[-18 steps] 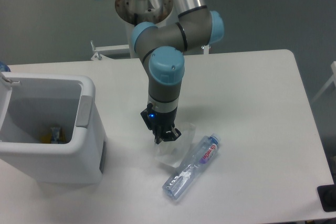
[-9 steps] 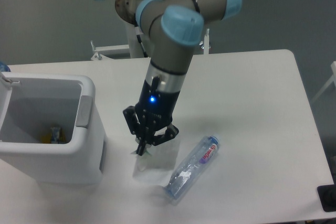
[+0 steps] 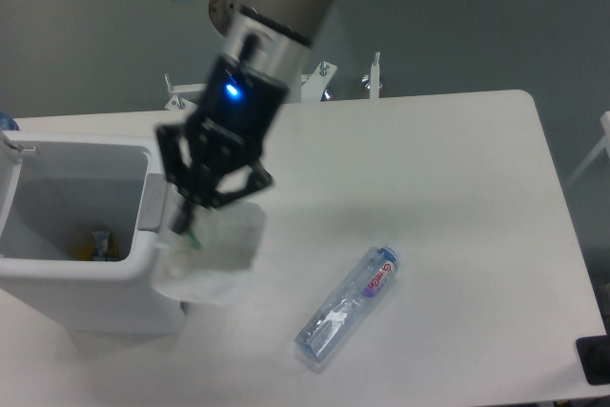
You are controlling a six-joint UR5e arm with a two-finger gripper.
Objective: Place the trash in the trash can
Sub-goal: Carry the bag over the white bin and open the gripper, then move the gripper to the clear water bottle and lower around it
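Lifted off the table since half a second ago and carried left: plastic bag (image 3: 217, 256), now hanging in the air from the gripper (image 3: 193, 223), beside the right wall of the trash can (image 3: 143, 278) and partly in front of its near right corner; translucent and whitish, crumpled, drooping below the fingertips, lower edge overlapping the bin's front corner; not inside the opening. Pinched on the top of the bag, fingers drawn narrow around the film, tips blurred by motion but plainly holding it; a small green speck visible at the pinch point. Moved up and left as well compared with the earlier frame: arm (image 3: 262, 40), leaning from upper right down to lower left, blue light glowing on the wrist, gripper now close over the bin's right rim next to the grey handle (image 3: 150, 203). Unmoved from the earlier frame: bottle (image 3: 348, 307), lying on its side on the table (image 3: 457, 197), blue cap toward upper right, red-lettered label up, well apart from the gripper and bag. Inside the trash can, near its floor: something small, yellow and blue (image 3: 97, 244), too small to identify. Standing open at the front left of the table: trash can, white, thick-rimmed.
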